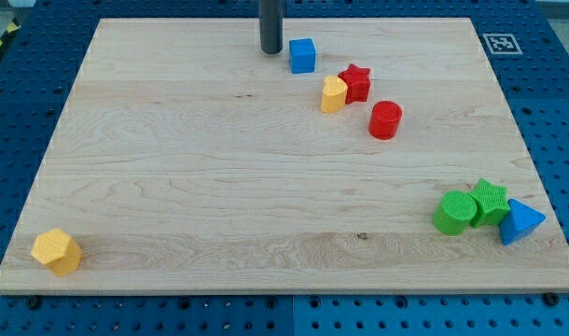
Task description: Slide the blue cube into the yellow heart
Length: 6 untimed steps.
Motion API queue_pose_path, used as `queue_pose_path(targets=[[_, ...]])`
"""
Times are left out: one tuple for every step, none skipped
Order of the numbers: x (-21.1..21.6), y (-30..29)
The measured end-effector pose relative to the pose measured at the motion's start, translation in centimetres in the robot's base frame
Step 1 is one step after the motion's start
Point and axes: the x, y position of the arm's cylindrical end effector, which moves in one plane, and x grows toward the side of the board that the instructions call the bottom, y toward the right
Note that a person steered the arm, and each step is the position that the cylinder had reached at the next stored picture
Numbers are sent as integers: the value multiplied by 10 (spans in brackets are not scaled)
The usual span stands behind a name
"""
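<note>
The blue cube (302, 56) sits near the view's top, right of centre. The yellow heart (333, 94) lies just below and to the right of it, a small gap apart, touching the red star (356, 82). My tip (270, 50) stands just to the left of the blue cube, with a narrow gap between them.
A red cylinder (385, 120) lies below right of the star. At the view's lower right sit a green cylinder (453, 213), a green star (490, 200) and a blue triangle (520, 222). A yellow hexagon (57, 251) sits at lower left. The wooden board (219, 187) has blue pegboard around it.
</note>
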Motion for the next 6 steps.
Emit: queue_pose_path(targets=[[-8,9],[-8,15],[-8,20],[-1,25],[13,27],[22,34]])
